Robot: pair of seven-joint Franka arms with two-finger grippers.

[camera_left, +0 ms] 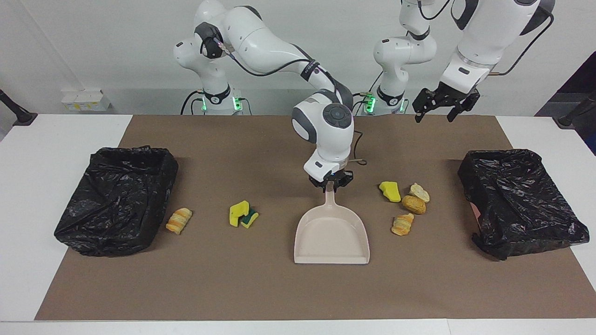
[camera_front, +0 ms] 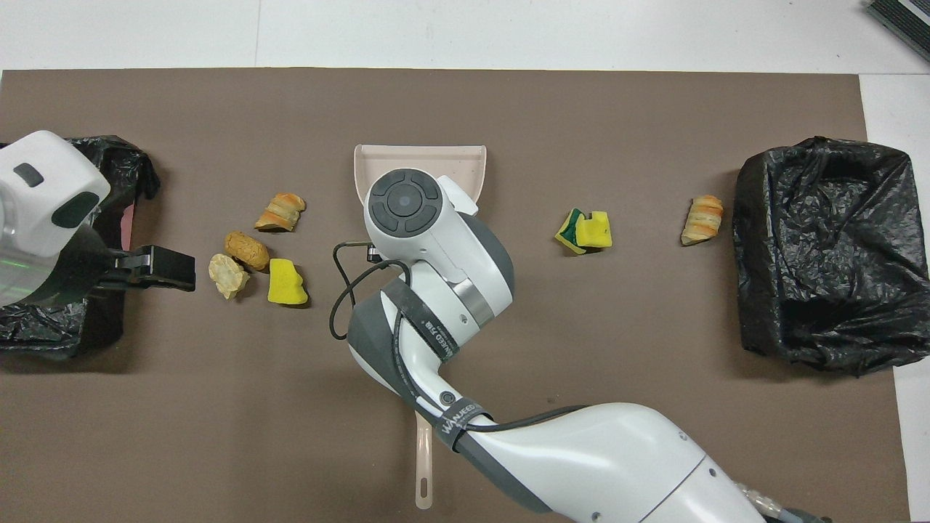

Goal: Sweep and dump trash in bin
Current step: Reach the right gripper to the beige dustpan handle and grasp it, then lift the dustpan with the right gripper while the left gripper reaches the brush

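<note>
1. The right arm (camera_left: 279, 51) reaches down over the middle of the bench (camera_left: 279, 288), its right end effector (camera_left: 331, 184) clamped on the dustpan (camera_left: 331, 235) handle; arm and pan block the centre lane.
2. Toward the left arm's end, four scraps (camera_left: 405, 204) cluster between the dustpan and a black bin (camera_left: 517, 200), leaving only narrow gaps.
3. Toward the right arm's end, a sponge (camera_left: 243, 215) and a croissant piece (camera_left: 179, 220) lie well apart, with room between them.
4. The left end effector (camera_left: 440, 108) hangs raised, its fingers spread.
5. The brush handle (camera_front: 423, 465) lies on the mat under the right arm.
</note>
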